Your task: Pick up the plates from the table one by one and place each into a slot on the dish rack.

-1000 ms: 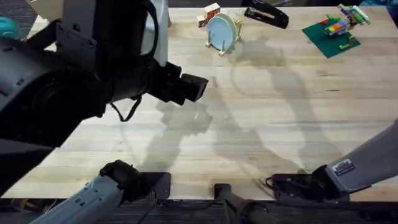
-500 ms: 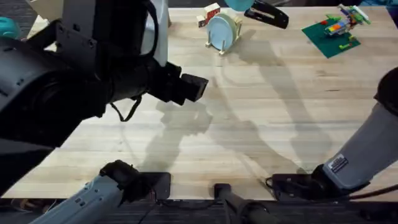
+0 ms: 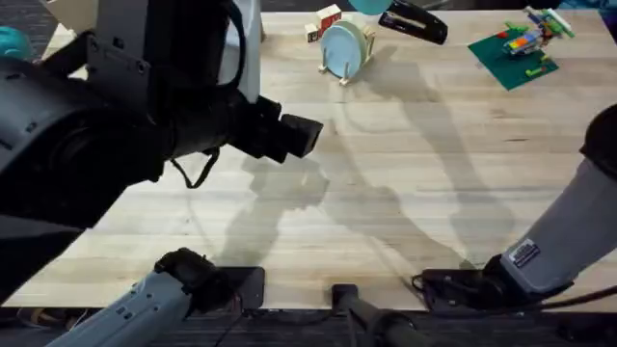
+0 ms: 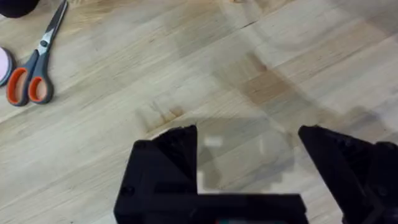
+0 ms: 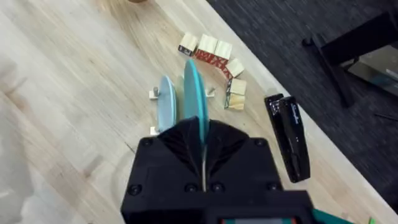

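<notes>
A pale blue plate [image 3: 342, 45] stands upright in the small wooden dish rack [image 3: 345, 75] at the back of the table [image 3: 434, 173]. My right gripper [image 5: 202, 134] is shut on the teal plate [image 5: 194, 99], held edge-on just above the rack [image 5: 153, 94] and beside the pale blue plate [image 5: 165, 109]. The teal plate's rim [image 3: 371, 5] shows at the overhead view's top edge. My left gripper [image 3: 301, 135] hangs open over bare wood left of centre, with nothing between its fingers [image 4: 180, 143].
Small wooden blocks [image 5: 211, 53] and a black stapler [image 5: 289, 134] lie just behind the rack. A green brick plate with a toy [image 3: 521, 43] sits at the back right. Orange-handled scissors [image 4: 31, 68] lie near the left gripper.
The right arm has come down and carried the teal plate to the back of the table, over the rack; it has held nearly still for the last half second. The left arm has not moved.
</notes>
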`<act>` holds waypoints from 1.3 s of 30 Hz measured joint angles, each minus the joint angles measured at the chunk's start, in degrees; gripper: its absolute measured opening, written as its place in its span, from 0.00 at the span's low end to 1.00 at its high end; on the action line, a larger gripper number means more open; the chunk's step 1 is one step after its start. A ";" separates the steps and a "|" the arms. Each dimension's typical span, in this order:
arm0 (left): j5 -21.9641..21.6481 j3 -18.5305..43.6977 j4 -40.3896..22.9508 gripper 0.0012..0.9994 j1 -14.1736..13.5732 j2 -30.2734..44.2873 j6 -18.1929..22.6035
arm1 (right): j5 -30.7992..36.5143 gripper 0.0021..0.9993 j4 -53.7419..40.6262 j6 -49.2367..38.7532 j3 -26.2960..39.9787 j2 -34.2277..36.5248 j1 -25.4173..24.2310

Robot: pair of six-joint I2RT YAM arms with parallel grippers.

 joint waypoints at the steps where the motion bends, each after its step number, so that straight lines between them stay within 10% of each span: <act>1: 0.00 0.00 0.00 0.99 0.00 0.00 0.00 | 0.00 0.03 0.29 0.00 0.00 0.06 0.00; 39: 0.00 0.00 0.00 0.99 0.00 0.00 0.00 | 1.01 0.03 1.97 0.29 0.00 6.53 -1.70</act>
